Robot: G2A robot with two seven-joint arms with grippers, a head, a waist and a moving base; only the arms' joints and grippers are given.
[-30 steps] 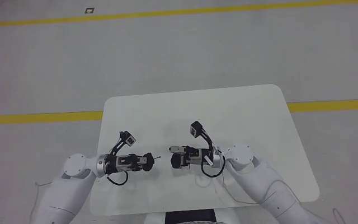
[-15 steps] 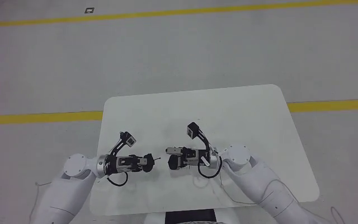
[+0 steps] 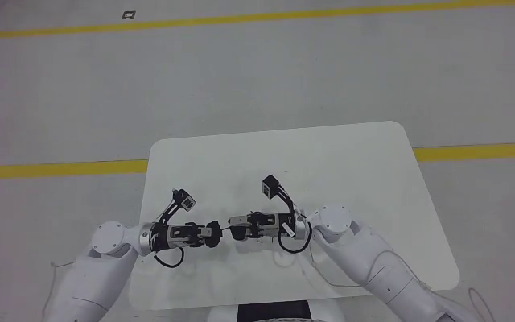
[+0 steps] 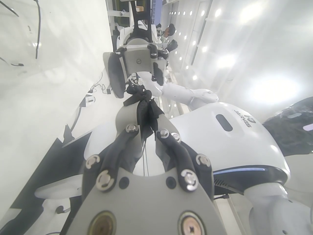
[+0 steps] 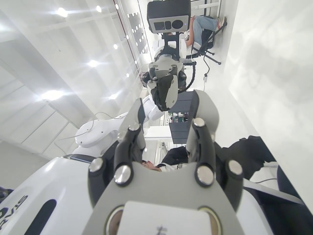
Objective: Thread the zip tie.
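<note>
Over the near middle of the white table (image 3: 346,161), my two grippers face each other tip to tip. My left gripper (image 3: 213,232) (image 4: 144,116) is shut on the black zip tie (image 4: 143,99) (image 3: 224,232). The tie's crumpled end sticks out past the fingertips, and a thin strand runs back between the fingers. My right gripper (image 3: 237,223) (image 5: 171,103) is open, its pads on either side of the tie's free end. In the left wrist view the right gripper's fingers (image 4: 115,76) straddle that end. In the right wrist view the left gripper (image 5: 163,94) sits just beyond my open fingers.
Several thin black strips (image 4: 38,28) lie on the table surface off to one side in the left wrist view. The far half of the table is bare. Yellow floor lines (image 3: 72,169) run beyond the table's edges.
My right gripper has moved left toward the left gripper, closing the gap until its open fingers reach the tie's end. The left arm has stayed still.
</note>
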